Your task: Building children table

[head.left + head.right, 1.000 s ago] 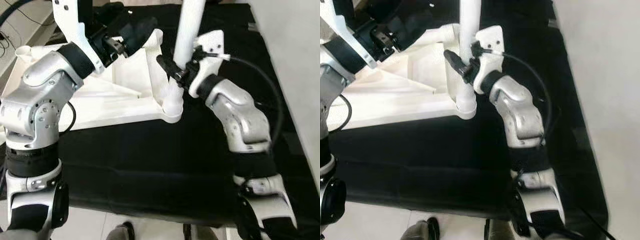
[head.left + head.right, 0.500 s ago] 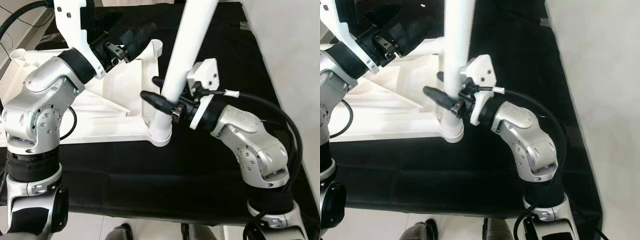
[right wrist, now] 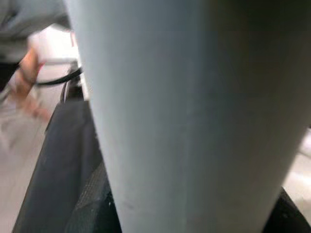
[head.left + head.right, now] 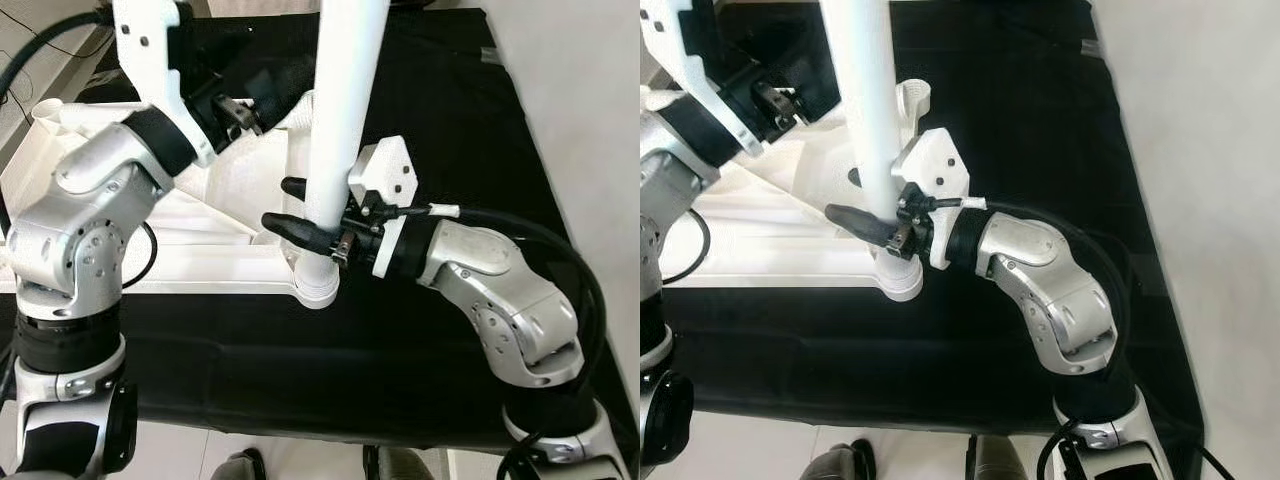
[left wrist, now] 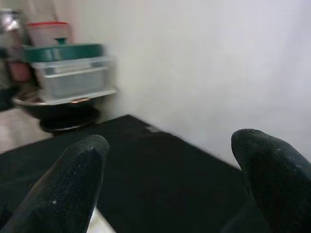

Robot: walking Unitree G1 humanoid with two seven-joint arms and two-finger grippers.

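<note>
White table leg (image 4: pixel 340 120) centre frame, now near upright, foot seated in corner socket (image 4: pixel 318 285) of upturned white tabletop (image 4: pixel 200 250); half second ago it leaned right. Suggests leg being straightened for push-in. Right hand (image 4: pixel 300 205) clamped on leg low down. Left hand (image 4: pixel 235 105) upper left, over tabletop rib, fingers (image 5: pixel 73 184) apart, gripping nothing. Leg smooth, tapered plastic tube; tabletop ribbed moulded plastic; black matte cloth (image 4: pixel 440 120) on table beneath.
</note>
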